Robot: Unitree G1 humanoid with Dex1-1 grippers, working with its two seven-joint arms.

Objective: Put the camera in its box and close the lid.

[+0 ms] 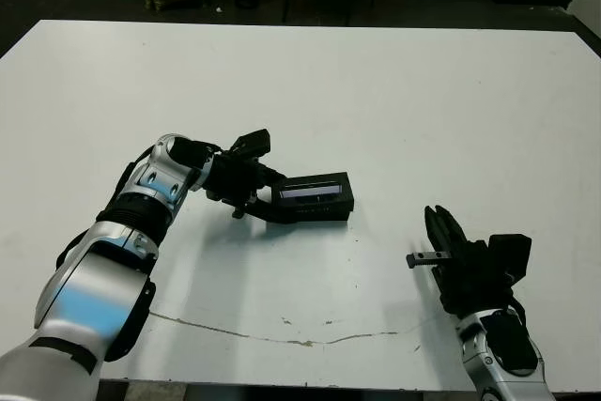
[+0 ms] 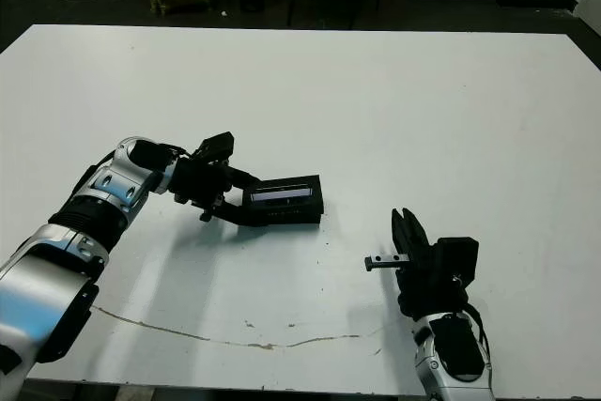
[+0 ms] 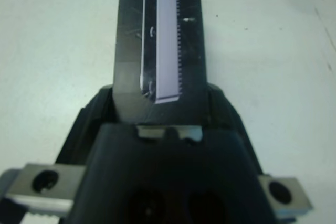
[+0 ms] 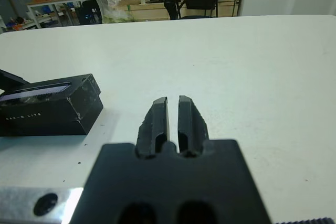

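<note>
With our left gripper point(image 1: 266, 196) clamped on the near end of the lid point(image 1: 315, 196), which sits on its box, we should press it squarely down before releasing; right gripper point(image 1: 441, 232) pinched together, empty, well clear.

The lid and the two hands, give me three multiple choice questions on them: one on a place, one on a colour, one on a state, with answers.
1. Where is the lid?
A. at the far edge of the table
B. near the table's middle, at the left hand
C. under the right hand

2. What colour is the stripe on the lid's top?
A. red
B. pale silvery
C. green

3. How are the right hand's fingers?
A. spread wide
B. close together, holding nothing
C. clamped on the lid

Answers: 1 B, the lid lies on its box with the left hand at its end. 2 B, the left wrist view shows a pale strip. 3 B, the right hand shows only a thin gap, with the lid off to one side.
</note>
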